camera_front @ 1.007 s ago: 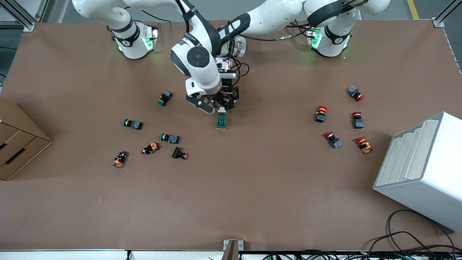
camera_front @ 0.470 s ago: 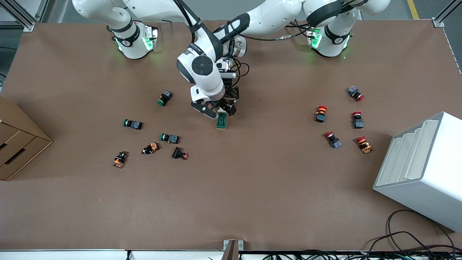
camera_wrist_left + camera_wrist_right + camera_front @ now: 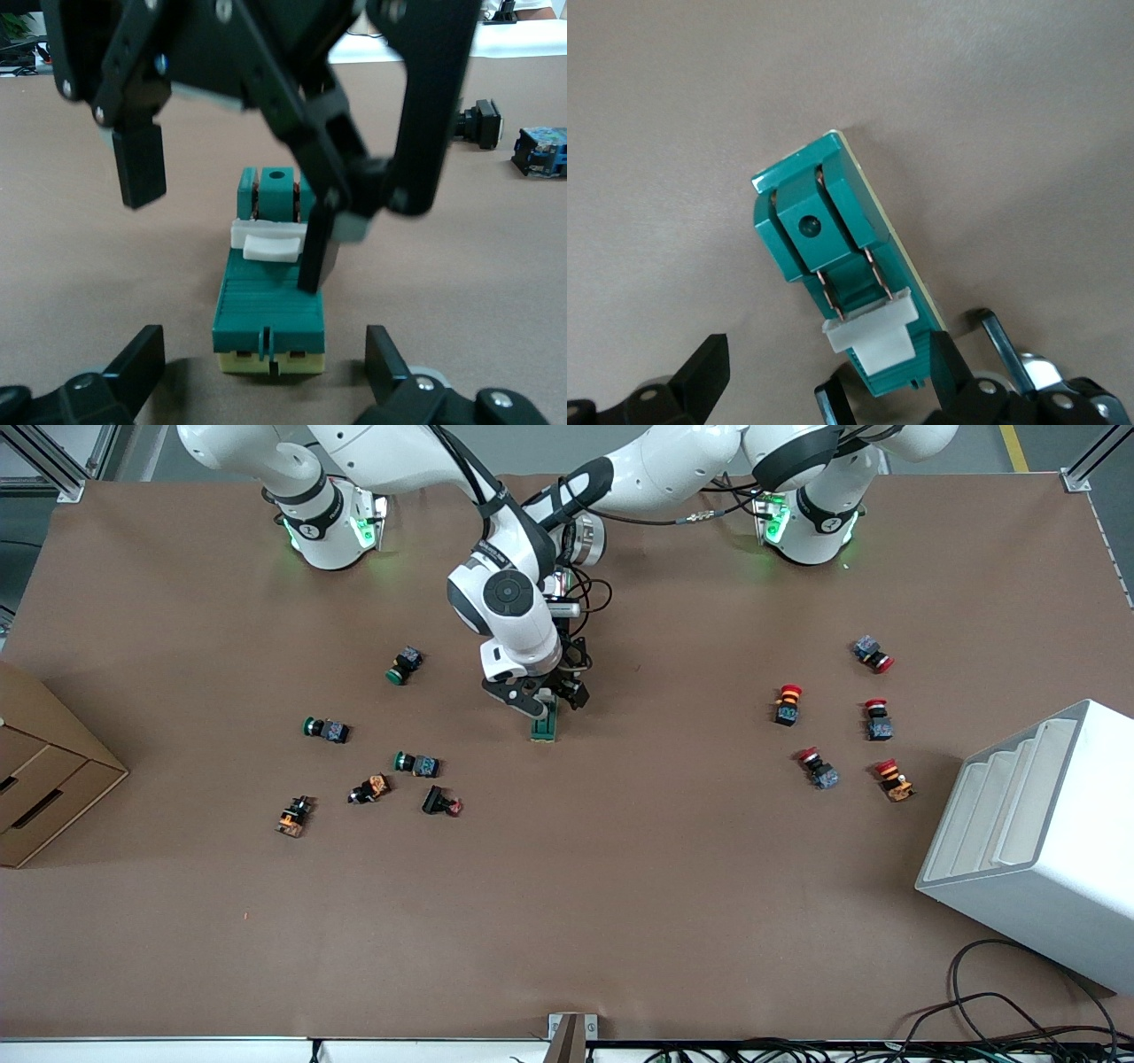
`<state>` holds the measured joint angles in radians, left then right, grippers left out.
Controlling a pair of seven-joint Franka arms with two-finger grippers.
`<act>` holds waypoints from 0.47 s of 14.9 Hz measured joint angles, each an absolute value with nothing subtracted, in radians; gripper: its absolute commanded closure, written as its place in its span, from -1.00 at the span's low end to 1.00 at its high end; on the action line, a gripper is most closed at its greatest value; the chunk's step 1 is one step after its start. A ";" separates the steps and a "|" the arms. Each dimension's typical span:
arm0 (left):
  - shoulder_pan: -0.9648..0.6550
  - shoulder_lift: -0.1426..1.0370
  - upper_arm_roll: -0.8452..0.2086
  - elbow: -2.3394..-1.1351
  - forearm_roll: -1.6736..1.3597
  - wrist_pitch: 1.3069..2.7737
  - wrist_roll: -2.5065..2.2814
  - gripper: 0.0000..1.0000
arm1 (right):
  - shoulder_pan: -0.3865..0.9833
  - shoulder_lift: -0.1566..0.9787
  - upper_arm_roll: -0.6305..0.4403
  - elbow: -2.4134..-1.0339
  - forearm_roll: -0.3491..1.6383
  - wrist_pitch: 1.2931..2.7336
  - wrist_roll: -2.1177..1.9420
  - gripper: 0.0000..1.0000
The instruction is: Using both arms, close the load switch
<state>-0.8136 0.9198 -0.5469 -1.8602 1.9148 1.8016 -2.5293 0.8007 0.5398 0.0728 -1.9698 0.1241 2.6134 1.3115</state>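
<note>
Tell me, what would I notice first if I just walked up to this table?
Two white arms meet over the middle of the table, both grippers at a little green load switch. The right gripper is open over its white lever, one finger beside it; the left gripper is open, low around its end. Red-capped buttons lie toward the left arm's end, green-capped ones toward the right arm's.

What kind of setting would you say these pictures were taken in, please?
Most likely a robotics lab or test cell for industrial parts handling: two arms bolted to a paper-covered table, the left gripper and right gripper at a load switch, scattered push buttons, and loose cables at the edge.
</note>
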 measured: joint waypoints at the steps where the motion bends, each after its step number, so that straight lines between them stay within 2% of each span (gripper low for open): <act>1: -0.814 0.920 -0.547 -1.860 1.915 1.801 -2.529 -0.99 | 0.802 0.545 0.073 -1.969 0.124 2.618 1.311 -1.00; 7: -0.816 0.922 -0.546 -1.860 1.918 1.794 -2.529 -0.99 | 0.803 0.551 0.072 -1.961 0.150 2.648 1.311 -1.00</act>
